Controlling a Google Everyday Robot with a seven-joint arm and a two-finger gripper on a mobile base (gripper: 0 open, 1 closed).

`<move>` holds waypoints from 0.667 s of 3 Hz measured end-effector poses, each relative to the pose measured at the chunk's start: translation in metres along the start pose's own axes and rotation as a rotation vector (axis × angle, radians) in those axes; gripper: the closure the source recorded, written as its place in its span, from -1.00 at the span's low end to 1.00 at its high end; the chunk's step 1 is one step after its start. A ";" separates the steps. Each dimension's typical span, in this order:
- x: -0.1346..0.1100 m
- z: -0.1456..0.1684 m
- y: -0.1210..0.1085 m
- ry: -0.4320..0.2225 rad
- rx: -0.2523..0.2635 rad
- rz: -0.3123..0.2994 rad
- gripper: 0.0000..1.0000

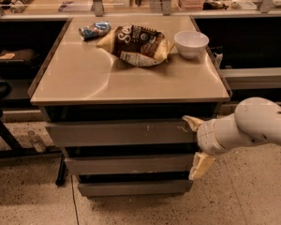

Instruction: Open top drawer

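The top drawer (117,133) is the widest grey front, just under the beige cabinet top (89,78), with pale scratches right of centre. It sits pushed in, a dark gap above it. My gripper (189,146) is at the drawer's right end, in front of the cabinet's right corner. Its two cream fingers are spread apart vertically, the upper fingertip (191,122) at the drawer front's top edge and the lower one (200,166) level with the second drawer. It holds nothing. My white arm (253,125) comes in from the right.
Two narrower grey drawer fronts (131,164) sit below the top one. On the cabinet top lie a chip bag (138,43), a white bowl (191,43) and a blue snack packet (94,29). Dark shelves flank the cabinet; speckled floor lies below.
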State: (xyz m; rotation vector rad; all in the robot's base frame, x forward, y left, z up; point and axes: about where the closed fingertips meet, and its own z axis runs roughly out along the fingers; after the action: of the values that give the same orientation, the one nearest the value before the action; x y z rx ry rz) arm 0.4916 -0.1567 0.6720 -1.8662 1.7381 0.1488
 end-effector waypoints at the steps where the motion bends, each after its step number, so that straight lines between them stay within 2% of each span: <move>1: 0.000 0.000 0.000 0.000 0.000 0.000 -1.00; 2: 0.005 0.007 -0.015 0.006 0.031 -0.012 -1.00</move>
State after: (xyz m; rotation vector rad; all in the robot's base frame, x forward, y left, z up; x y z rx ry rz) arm 0.5085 -0.1580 0.6691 -1.8563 1.7231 0.1116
